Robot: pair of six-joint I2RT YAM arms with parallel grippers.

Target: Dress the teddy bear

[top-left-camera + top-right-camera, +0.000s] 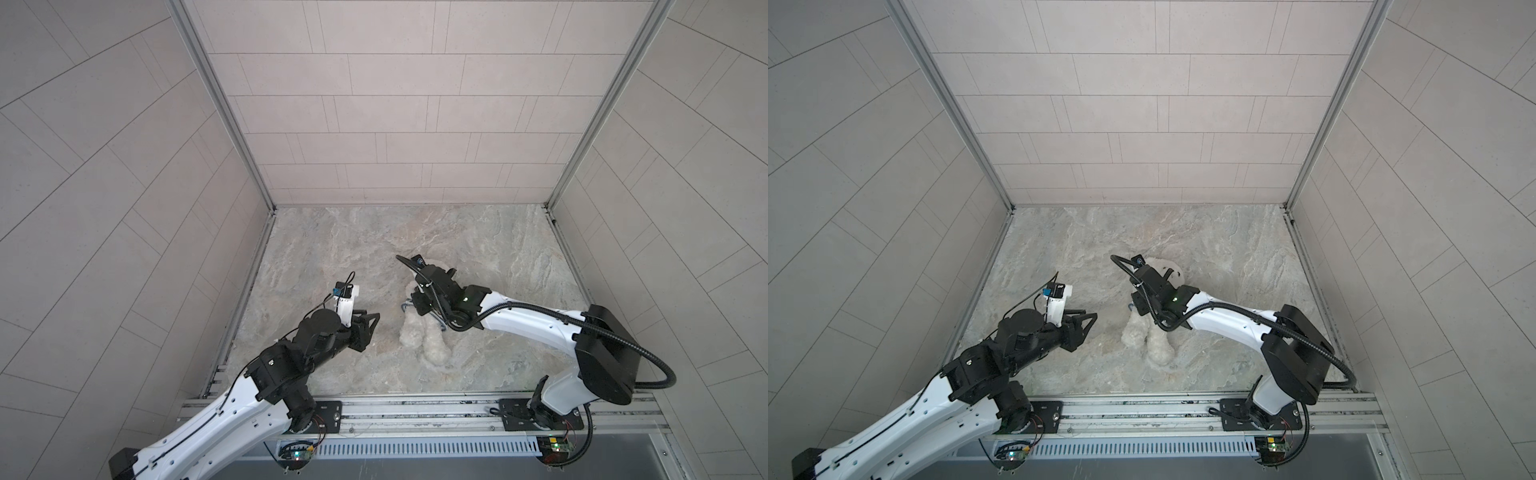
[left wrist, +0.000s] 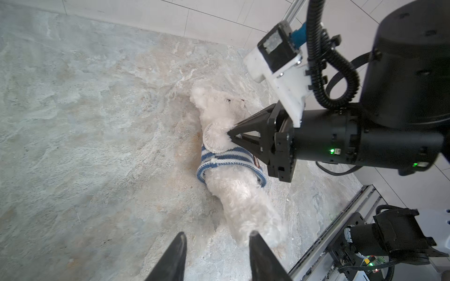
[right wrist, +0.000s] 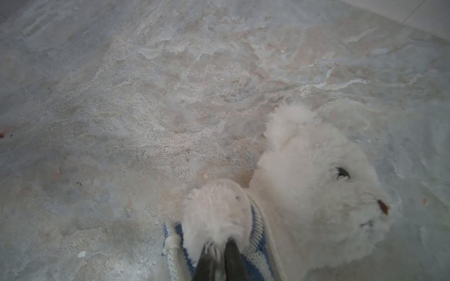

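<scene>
– Closest, what lies along the front edge?
– Silver aluminium rail [image 1: 415, 409] carrying the bases of both white-and-black arms [image 1: 232, 415]; beyond it the marbled grey-beige tabletop [image 1: 332, 241].
– And the left fingers [image 2: 175, 255]?
– Spread apart, empty, near the legs of the fluffy white plush teddy bear [image 2: 241, 202].
– Where does the bear lie?
– On its side mid-tabletop, legs toward the rail, head away from it.
– Anything in the way?
– In both top views the right arm's black wrist [image 1: 440, 291] hides most of its head and chest.
– Its look?
– Blue-and-white striped knitted shirt [image 2: 219, 158] rings the chest, one arm out through an armhole; the right fingers [image 3: 233, 258] are pinched on that arm's fur. Dark eye and nose show. Beyond stands the pale tiled back wall [image 1: 395, 124].
</scene>
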